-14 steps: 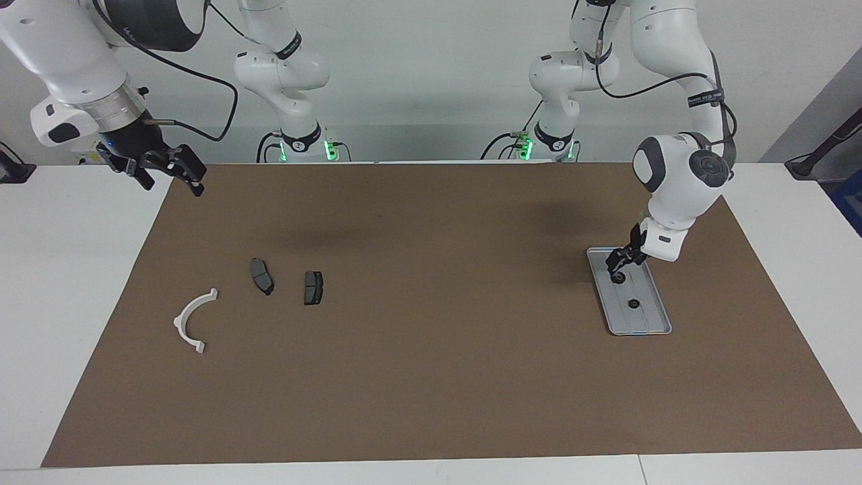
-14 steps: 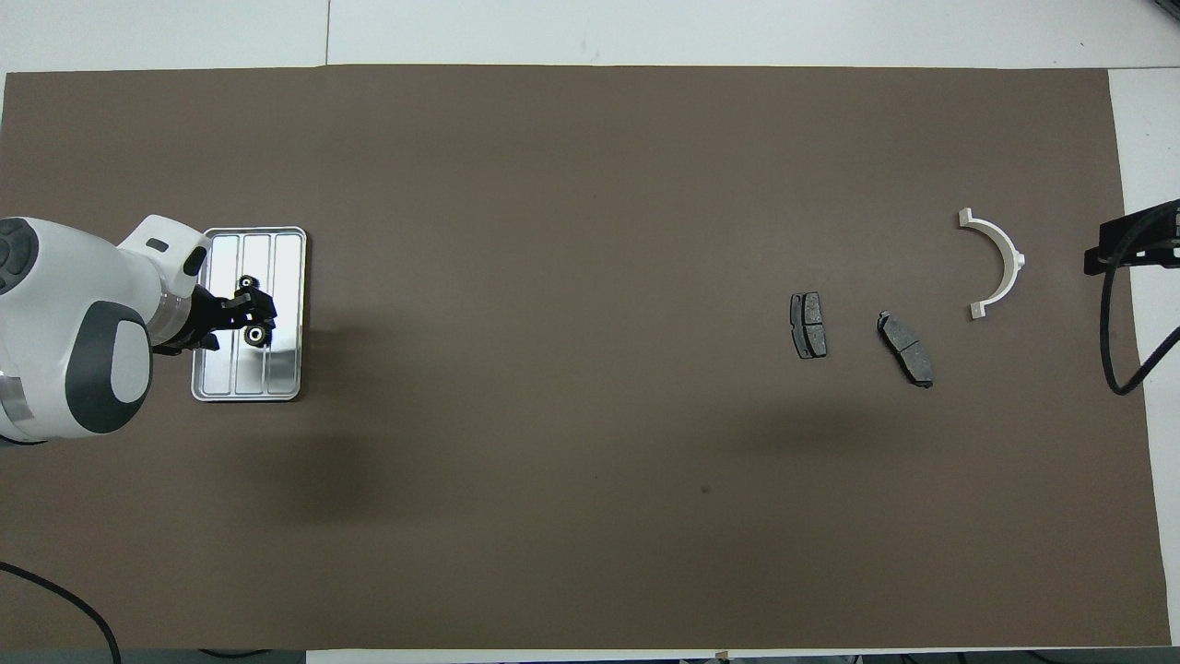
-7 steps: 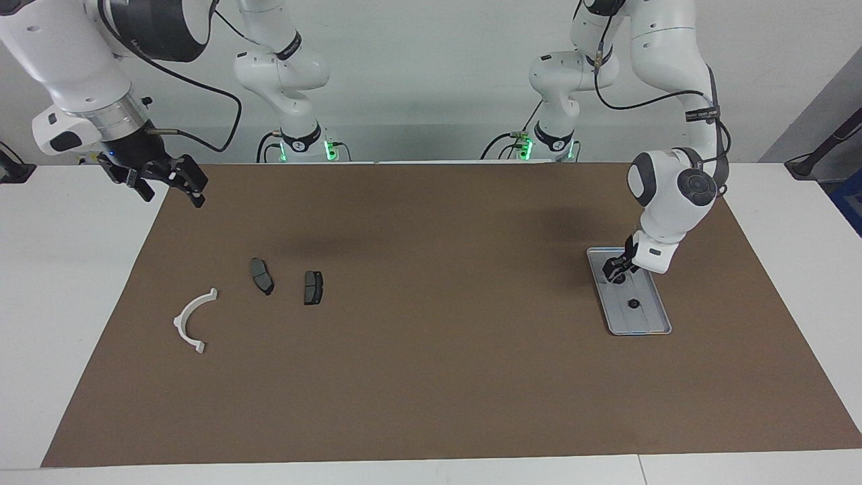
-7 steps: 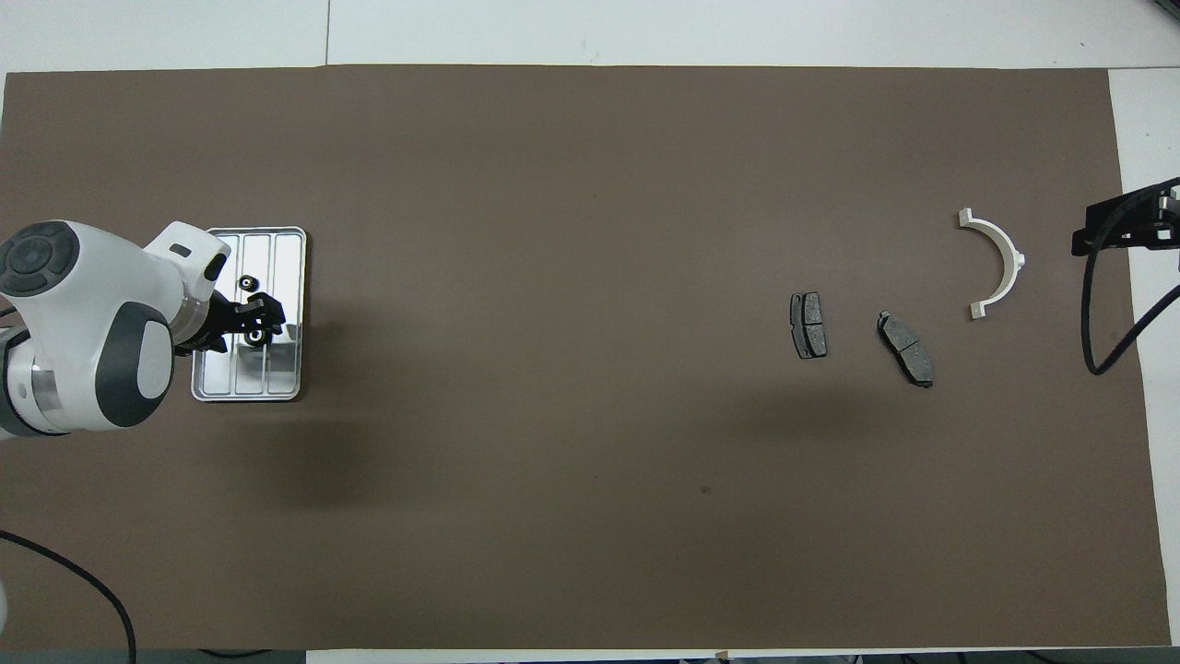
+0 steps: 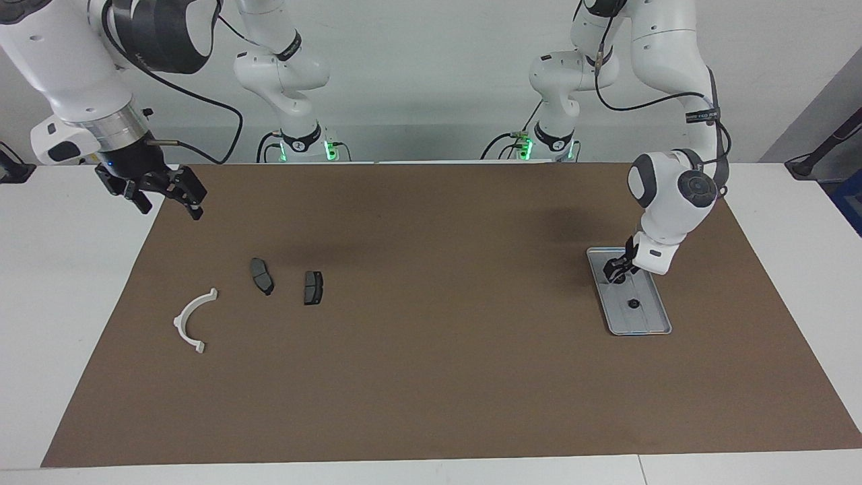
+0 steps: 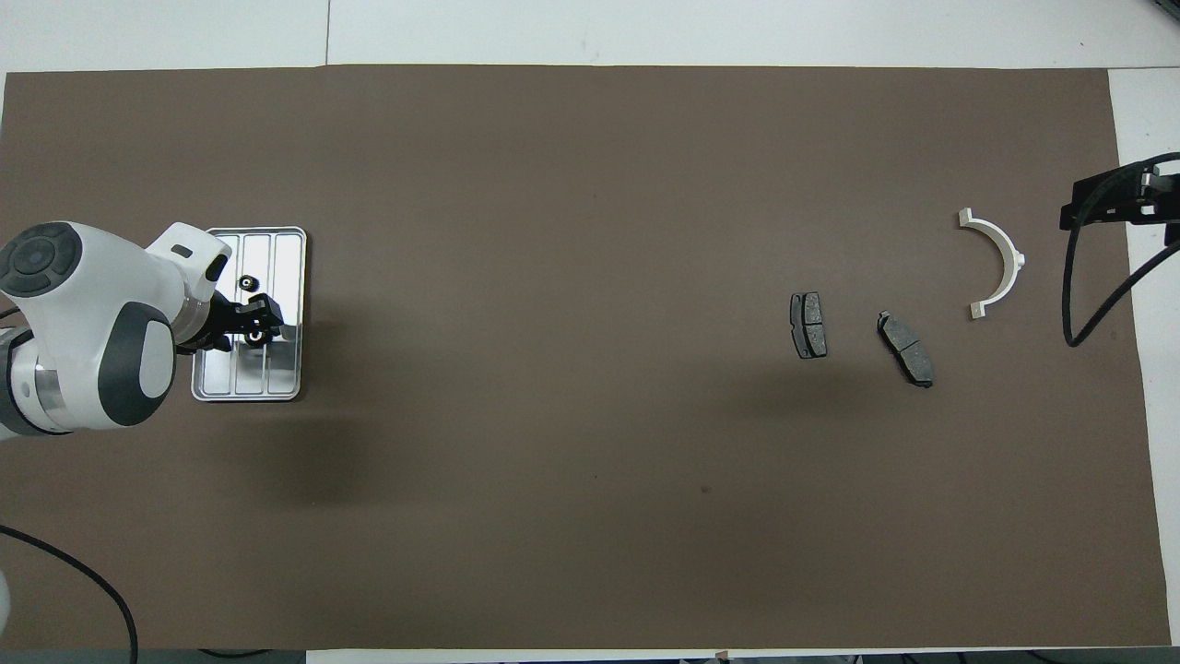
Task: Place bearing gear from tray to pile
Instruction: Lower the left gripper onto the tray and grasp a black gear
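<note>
The tray (image 6: 291, 277) is shiny, ridged silver metal. Well apart from it, the arc bracket (image 6: 1003, 262) looks like smooth white plastic, and the two plates (image 6: 808, 326) look dull dark grey. The brown mat (image 6: 572, 277) is matt.

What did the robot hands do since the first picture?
The left hand came down over the ridged silver metal tray, closing around a small black bearing gear. The right hand shifted slightly. The other black gear and the pile stayed put.

Left gripper (image 5: 616, 271) points down, low; right gripper (image 5: 163, 190) hangs raised, jaws spread.
</note>
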Available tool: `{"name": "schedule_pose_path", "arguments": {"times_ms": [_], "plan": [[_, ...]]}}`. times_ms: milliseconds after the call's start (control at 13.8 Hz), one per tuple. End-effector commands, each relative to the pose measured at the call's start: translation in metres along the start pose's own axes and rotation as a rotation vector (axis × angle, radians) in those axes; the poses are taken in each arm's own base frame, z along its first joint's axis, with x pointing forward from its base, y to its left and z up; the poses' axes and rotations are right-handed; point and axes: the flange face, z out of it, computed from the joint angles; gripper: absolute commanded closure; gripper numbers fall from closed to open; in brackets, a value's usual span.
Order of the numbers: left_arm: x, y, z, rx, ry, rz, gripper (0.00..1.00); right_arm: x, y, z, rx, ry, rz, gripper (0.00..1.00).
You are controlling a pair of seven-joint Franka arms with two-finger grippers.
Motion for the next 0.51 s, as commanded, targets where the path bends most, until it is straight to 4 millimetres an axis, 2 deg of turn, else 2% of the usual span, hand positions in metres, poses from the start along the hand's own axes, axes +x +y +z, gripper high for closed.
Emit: {"name": "schedule_pose_path", "arguments": {"times_ms": [0, 218, 436], "plan": [[0.0008, 0.0004, 0.0037, 0.010, 0.021, 0.019, 0.30, 0.0105, -0.0098, 0.0018, 0.011, 0.013, -0.027, 0.00], [0.0006, 0.0013, 0.0048, 0.009, 0.022, 0.022, 0.35, 0.0111, -0.0054, 0.0034, 0.008, 0.010, -0.027, 0.00], [0.0017, 0.0009, 0.0091, 0.008, 0.024, 0.021, 0.35, 0.0152, -0.0126, 0.0108, 0.009, 0.015, -0.033, 0.00]]}}
